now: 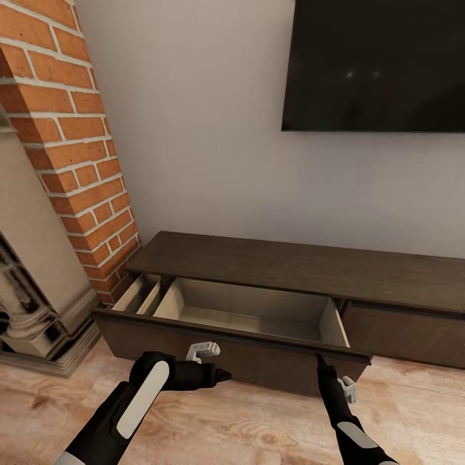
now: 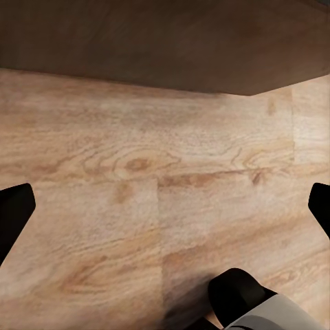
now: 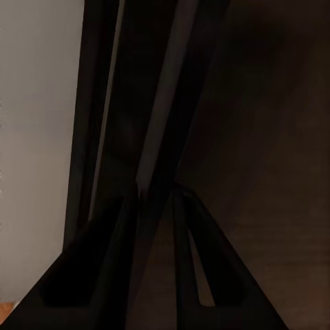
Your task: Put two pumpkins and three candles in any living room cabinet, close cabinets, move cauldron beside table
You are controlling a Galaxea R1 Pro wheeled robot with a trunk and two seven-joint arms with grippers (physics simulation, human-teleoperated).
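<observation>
And here we are in front of the long, low dark brown wooden cabinet, sitting against the pale grey wall beneath the black wall-mounted TV, with the red brick fireplace column rising on the left beside a carved stone surround. The cabinet's wide drawer is pulled out, and its pale wood interior shows bare boards; a narrower section at its left end is divided off, also pale inside. The right gripper is up at the front right corner of the wide drawer, its black fingers drawn close on either side of the dark front panel's edge in the right wrist view, clamped on that panel by the look of it. The left gripper sits low in front of the drawer face, pointing across it, apart from the wood; in the left wrist view its black fingertips stand wide apart at the picture's two sides over the light wood plank floor, nothing between them, with the dark drawer front just beyond.
</observation>
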